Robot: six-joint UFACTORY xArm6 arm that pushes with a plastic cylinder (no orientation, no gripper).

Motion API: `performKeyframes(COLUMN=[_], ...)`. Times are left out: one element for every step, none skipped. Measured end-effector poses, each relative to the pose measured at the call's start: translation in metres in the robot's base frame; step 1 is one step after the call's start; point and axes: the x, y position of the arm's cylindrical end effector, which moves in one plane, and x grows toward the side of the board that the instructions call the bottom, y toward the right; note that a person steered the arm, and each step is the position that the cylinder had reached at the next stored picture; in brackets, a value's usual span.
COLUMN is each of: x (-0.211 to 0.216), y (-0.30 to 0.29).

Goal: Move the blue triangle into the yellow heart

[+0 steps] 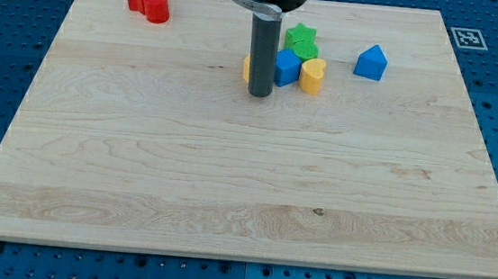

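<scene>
Camera view shows my tip planted on the counter, at the view's left edge of a small cluster. No jaws on this tool: just a bare rod, clamped on nothing. Just beside the tip toward the view's right, a blue block; partly hidden behind the rod, a yellow or orange block, shape not clear. Past the blue block, farther to the view's right, the yellow heart, touching or nearly touching that block. Above these, toward the view's top, a green star. Well beyond the heart to the view's right, standing alone, the blue triangle. Far off toward the view's top left, a red block.

Wrong side for the job, judging from this. Best done by looping round the cluster without nudging it, most likely along its bottom side, coming to rest on the view's right of the triangle. Then a steady push toward the view's left and slightly down, aimed through the triangle's middle so as not to spin it, stopping on contact with the heart.
</scene>
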Motion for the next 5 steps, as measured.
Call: performKeyframes(x=[0.001,0.003,0.016,0.019,0.003], y=[0.041,0.109,0.154,0.185,0.195])
